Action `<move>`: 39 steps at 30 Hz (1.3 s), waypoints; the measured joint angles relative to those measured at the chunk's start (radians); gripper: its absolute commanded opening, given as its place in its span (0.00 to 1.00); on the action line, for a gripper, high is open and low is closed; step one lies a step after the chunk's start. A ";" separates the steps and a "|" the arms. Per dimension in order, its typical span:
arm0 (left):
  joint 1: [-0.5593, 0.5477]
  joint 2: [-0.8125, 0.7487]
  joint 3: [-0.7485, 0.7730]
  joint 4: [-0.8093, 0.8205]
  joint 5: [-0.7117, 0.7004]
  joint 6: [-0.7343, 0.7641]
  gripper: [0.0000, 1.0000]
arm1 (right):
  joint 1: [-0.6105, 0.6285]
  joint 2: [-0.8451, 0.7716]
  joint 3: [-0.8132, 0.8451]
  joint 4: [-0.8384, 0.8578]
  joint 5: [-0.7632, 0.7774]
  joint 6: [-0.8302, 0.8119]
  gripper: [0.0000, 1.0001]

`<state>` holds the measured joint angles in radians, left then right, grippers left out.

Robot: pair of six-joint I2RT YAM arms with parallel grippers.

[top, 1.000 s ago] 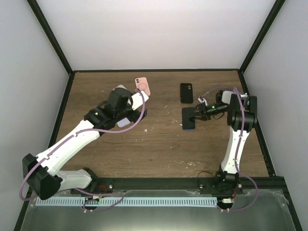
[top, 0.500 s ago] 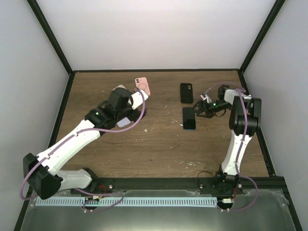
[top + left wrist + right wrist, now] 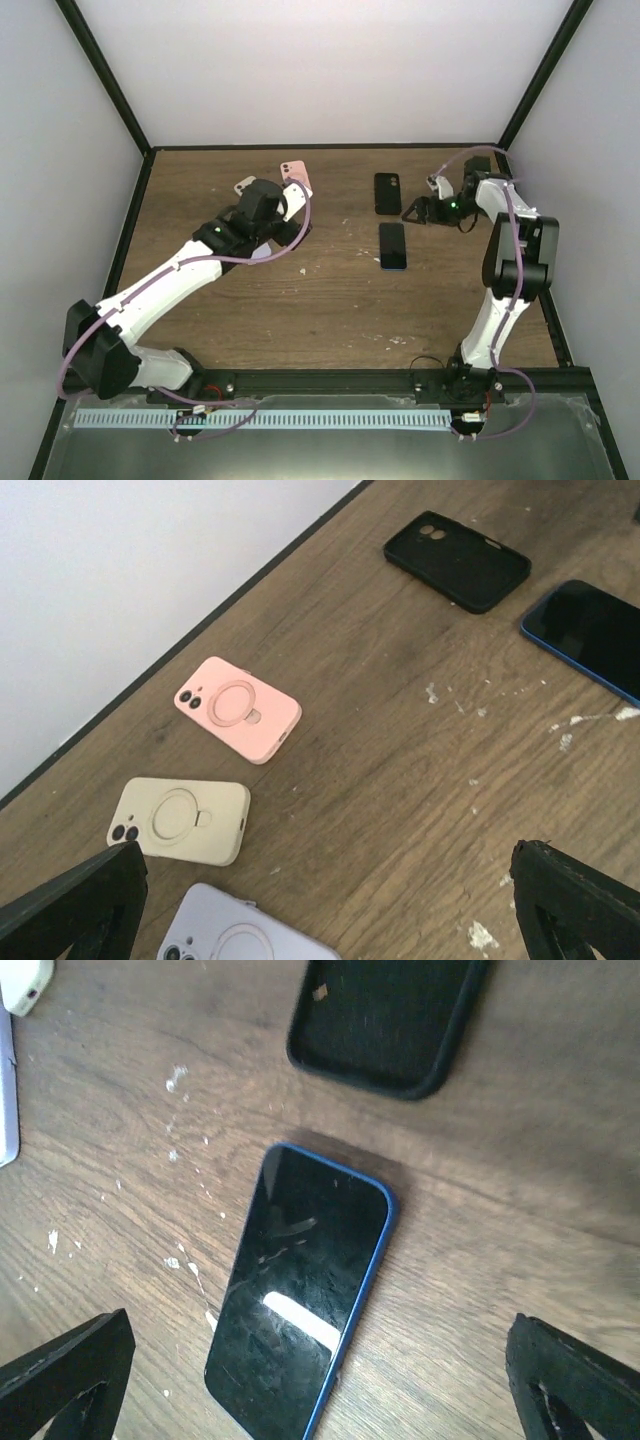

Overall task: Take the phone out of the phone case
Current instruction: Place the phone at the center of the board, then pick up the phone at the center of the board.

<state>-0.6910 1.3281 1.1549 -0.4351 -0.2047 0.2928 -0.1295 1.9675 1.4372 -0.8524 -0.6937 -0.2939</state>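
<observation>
The left gripper (image 3: 283, 203) sits in the upper left-centre of the top view, above the wooden table (image 3: 330, 300). In the left wrist view its fingers (image 3: 80, 905) stand at the two lower corners of the frame, spread wide with nothing between them.

Three ring-backed cases lie face down beneath it:
- a cream case (image 3: 180, 820) at lower left
- a pink case (image 3: 238, 707) just above it, apart from it
- a lavender case (image 3: 235, 935) cut off by the bottom edge

The empty black phone case (image 3: 388, 193) lies right of centre in the top view, open side up, with its camera cut-out at the far end. In the right wrist view the black phone case occupies the top edge of the frame.

The phone (image 3: 393, 246) lies just below the case in the top view, close to it but not touching. It rests flat on the table, screen up and fully out of the case. The phone has a blue frame with rounded corners. Its dark glass screen is off and carries smudges and a bright reflection, as the right wrist view shows at centre frame.

The right gripper (image 3: 415, 212) is at the upper right of the top view, just right of the black phone case and the phone. Its jaws are spread wide and hold nothing. In the right wrist view its fingers (image 3: 65, 1370) appear at the two lower corners, clear of the phone.
</observation>
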 measured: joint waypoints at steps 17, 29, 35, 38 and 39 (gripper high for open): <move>0.090 0.591 0.432 -0.054 -0.151 -0.377 0.99 | 0.000 -0.528 -0.137 0.364 0.259 0.024 1.00; 0.161 0.931 0.786 -0.261 -0.195 -0.662 0.99 | 0.000 -0.565 -0.128 0.359 0.164 0.151 1.00; 0.195 0.981 0.825 -0.261 -0.176 -0.696 0.99 | 0.000 -0.565 -0.131 0.358 0.132 0.180 1.00; 0.194 1.005 0.851 -0.255 -0.164 -0.700 0.99 | 0.000 -0.565 -0.139 0.360 0.122 0.183 1.00; 0.193 1.013 0.859 -0.252 -0.161 -0.702 0.99 | 0.000 -0.565 -0.143 0.361 0.119 0.184 1.00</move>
<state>-0.4980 2.3413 2.0140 -0.6868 -0.3653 -0.4088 -0.1295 1.4021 1.2938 -0.4915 -0.5743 -0.1101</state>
